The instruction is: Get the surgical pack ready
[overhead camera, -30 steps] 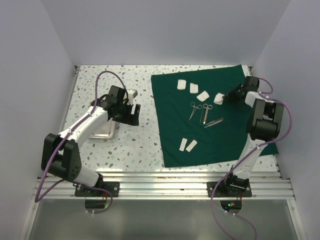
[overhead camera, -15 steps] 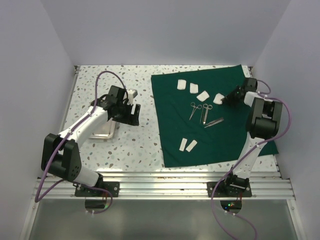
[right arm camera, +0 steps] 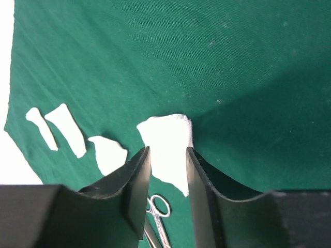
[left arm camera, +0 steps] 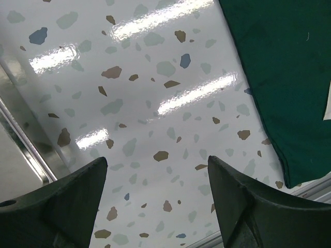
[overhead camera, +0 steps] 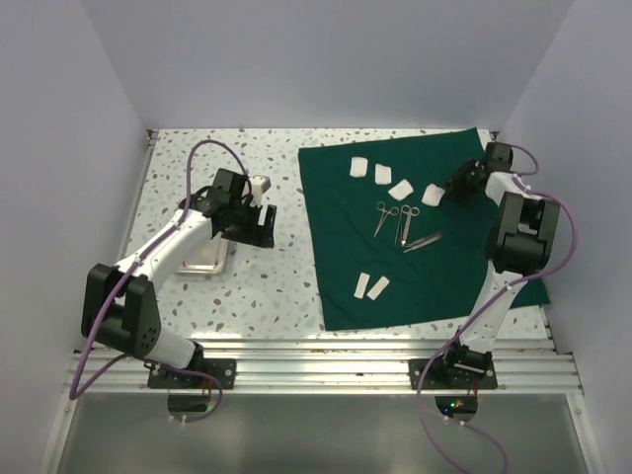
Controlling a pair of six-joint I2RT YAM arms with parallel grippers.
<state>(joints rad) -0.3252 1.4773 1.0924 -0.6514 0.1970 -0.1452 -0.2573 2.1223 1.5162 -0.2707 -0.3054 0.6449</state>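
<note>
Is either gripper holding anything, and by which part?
Left gripper: nothing. Right gripper straddles a gauze piece on the drape; whether it grips cannot be told.

From above and behind we see the whole table. Our wrist cameras look down closely between their jaws: the left at table, with green cloth beyond its right jaw; the right mostly at that cloth.

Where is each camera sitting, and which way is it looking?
Top external: high behind the robot, looking down at the table; left arm, right arm show.
Left wrist: facing down at table and tray edge; left gripper shows.
Right wrist: facing drape and gauze; right gripper shows.
Shared: top and right wrist both see that gauze.
</note>
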